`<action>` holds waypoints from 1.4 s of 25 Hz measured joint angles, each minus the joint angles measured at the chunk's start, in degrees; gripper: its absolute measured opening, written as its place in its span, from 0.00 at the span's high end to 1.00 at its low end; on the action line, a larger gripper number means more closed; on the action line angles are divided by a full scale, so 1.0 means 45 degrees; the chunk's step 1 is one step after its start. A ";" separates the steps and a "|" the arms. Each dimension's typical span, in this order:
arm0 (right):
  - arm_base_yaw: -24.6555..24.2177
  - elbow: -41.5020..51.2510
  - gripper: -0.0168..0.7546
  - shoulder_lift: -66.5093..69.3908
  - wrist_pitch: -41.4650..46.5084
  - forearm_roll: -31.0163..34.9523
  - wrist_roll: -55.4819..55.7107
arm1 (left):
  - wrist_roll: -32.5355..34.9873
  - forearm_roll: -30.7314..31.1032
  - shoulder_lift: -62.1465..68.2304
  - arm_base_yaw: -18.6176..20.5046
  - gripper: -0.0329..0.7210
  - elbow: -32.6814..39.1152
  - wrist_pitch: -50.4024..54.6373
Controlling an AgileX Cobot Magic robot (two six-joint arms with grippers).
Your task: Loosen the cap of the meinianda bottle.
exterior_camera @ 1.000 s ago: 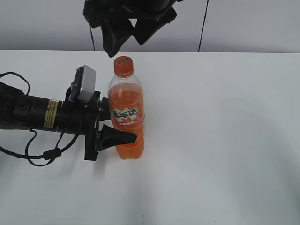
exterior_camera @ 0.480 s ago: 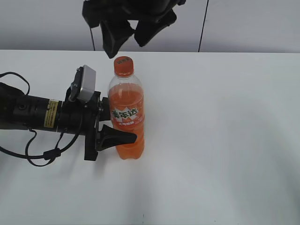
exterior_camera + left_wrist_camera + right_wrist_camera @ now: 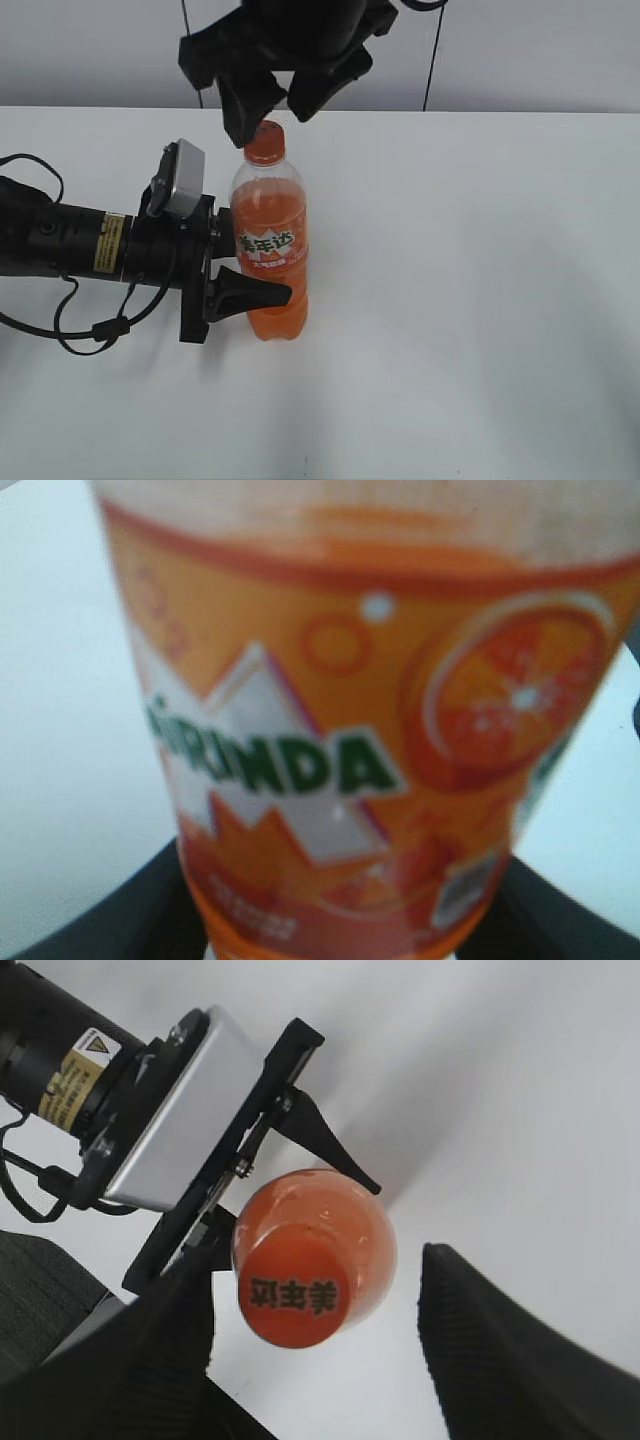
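Right end effector (image 3: 272, 103) has lowered (jaws apart) around cap (image 3: 265, 143).

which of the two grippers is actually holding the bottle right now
The left gripper, reaching in from the side: its jaws clamp the meinianda bottle. The right gripper stands open over the cap.

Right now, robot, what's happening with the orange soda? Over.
Left end effector clamps the meinianda bottle upright. Right end effector open over the cap, not gripping. Nothing in the way.
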 joint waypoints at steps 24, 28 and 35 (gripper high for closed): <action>0.0000 0.0012 0.45 0.0233 0.0014 0.0303 0.0000 | 0.0000 0.0069 0.0000 0.0000 0.41 0.0000 -0.0073; 0.0000 0.0012 0.50 0.0233 0.0014 0.0303 0.0000 | 0.0000 0.0080 0.0000 0.0000 0.41 0.0000 -0.0086; 0.0000 0.0012 0.52 0.0233 0.0014 0.0353 0.0000 | 0.0000 0.0103 0.0000 0.0000 0.41 0.0000 -0.0086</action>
